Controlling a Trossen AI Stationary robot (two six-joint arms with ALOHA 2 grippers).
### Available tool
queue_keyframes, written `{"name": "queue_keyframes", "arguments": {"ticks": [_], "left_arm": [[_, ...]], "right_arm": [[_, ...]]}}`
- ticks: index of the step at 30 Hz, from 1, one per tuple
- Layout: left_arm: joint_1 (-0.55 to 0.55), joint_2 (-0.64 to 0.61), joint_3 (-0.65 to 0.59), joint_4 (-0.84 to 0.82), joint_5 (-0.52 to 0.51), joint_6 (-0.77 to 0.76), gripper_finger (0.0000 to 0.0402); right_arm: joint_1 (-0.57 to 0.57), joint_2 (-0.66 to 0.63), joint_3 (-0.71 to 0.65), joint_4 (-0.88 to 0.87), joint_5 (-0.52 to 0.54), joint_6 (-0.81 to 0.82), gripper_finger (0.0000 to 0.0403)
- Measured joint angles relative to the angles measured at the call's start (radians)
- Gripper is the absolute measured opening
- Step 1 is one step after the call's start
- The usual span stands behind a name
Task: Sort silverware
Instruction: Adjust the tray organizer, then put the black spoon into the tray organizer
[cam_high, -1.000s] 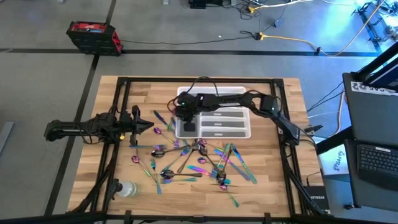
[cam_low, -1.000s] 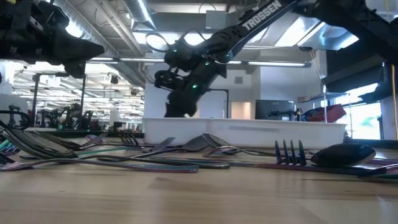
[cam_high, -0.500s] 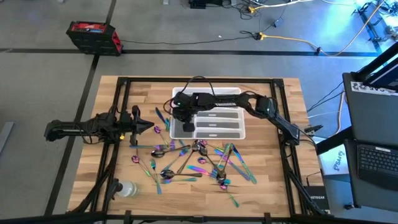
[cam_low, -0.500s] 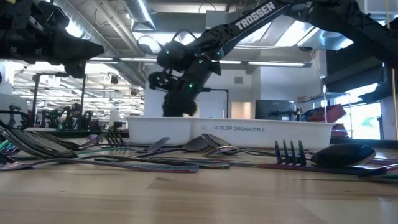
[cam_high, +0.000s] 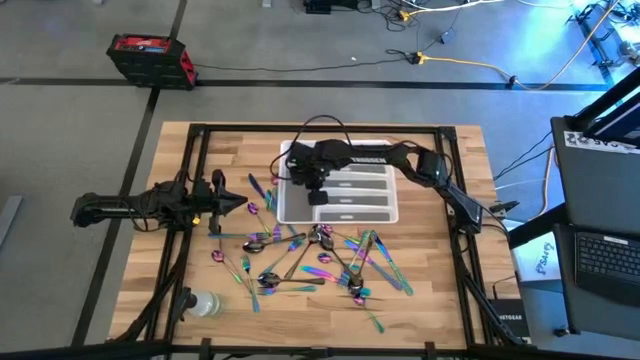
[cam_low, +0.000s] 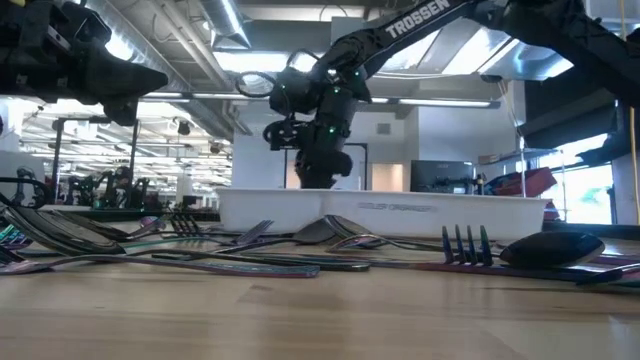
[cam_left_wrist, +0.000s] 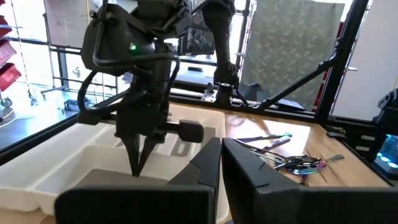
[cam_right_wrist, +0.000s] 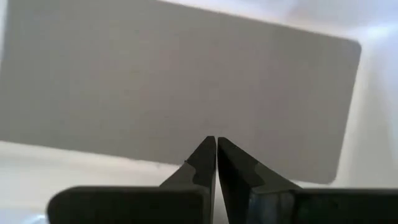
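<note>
The silverware (cam_high: 310, 255) lies in a loose heap of iridescent forks, spoons and knives on the wooden table, near of the white tray (cam_high: 392, 190); a few pieces (cam_high: 258, 192) lie to the tray's left. My right gripper (cam_high: 318, 197) is shut and points steeply down into the tray's left-end compartment (cam_right_wrist: 186, 74), which has a grey floor. My left gripper (cam_high: 240, 203) is shut and level at the table's left, holding nothing. In the low view the tray's wall (cam_low: 400, 212) hides the right fingertips. My right gripper's shut fingertips (cam_left_wrist: 138, 167) stand inside the tray's left-end compartment, coming from above and pointing down. I cannot tell whether they touch the grey floor or a wall.
A clear plastic bottle (cam_high: 205, 303) lies at the near left corner. Black frame rails (cam_high: 195, 160) run along the table's edges. Bare wood shows along the near edge and at the far left. A red case (cam_high: 150, 58) sits on the floor beyond the table.
My right gripper has tipped more steeply downward and gone a little toward the table's right, staying shut. The tray slid a short way toward the table's left edge, then part of the way back.
</note>
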Motion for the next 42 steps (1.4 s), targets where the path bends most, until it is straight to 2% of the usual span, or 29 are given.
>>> {"name": "queue_keyframes", "arguments": {"ticks": [6, 10, 16, 19, 24, 27, 32, 37, 39, 42], "left_arm": [[0.0, 0.0, 0.0, 0.0, 0.0, 0.0, 0.0], [0.0, 0.0, 0.0, 0.0, 0.0, 0.0, 0.0], [0.0, 0.0, 0.0, 0.0, 0.0, 0.0, 0.0], [0.0, 0.0, 0.0, 0.0, 0.0, 0.0, 0.0], [0.0, 0.0, 0.0, 0.0, 0.0, 0.0, 0.0], [0.0, 0.0, 0.0, 0.0, 0.0, 0.0, 0.0], [0.0, 0.0, 0.0, 0.0, 0.0, 0.0, 0.0], [0.0, 0.0, 0.0, 0.0, 0.0, 0.0, 0.0], [0.0, 0.0, 0.0, 0.0, 0.0, 0.0, 0.0], [0.0, 0.0, 0.0, 0.0, 0.0, 0.0, 0.0]], "right_arm": [[-0.04, 0.0, -0.002, -0.043, 0.01, -0.016, 0.0], [-0.054, -0.026, -0.004, -0.013, -0.005, -0.026, 0.0], [0.01, -0.168, -0.014, 0.039, -0.033, 0.032, 0.0], [0.079, -0.281, -0.118, 0.134, -0.006, 0.102, 0.0], [0.194, -0.538, -0.547, 0.505, 0.105, 0.36, 0.0], [0.3, -0.647, -0.723, 0.587, 0.21, 0.592, 0.0], [0.519, -0.663, -0.764, 0.531, 0.225, 0.933, 0.0003], [0.648, -0.615, -0.766, 0.408, 0.238, 1.268, 0.0035], [0.678, -0.598, -0.766, 0.406, 0.238, 1.336, 0.0058], [0.702, -0.544, -0.765, 0.406, 0.247, 1.342, 0.0094]]}}
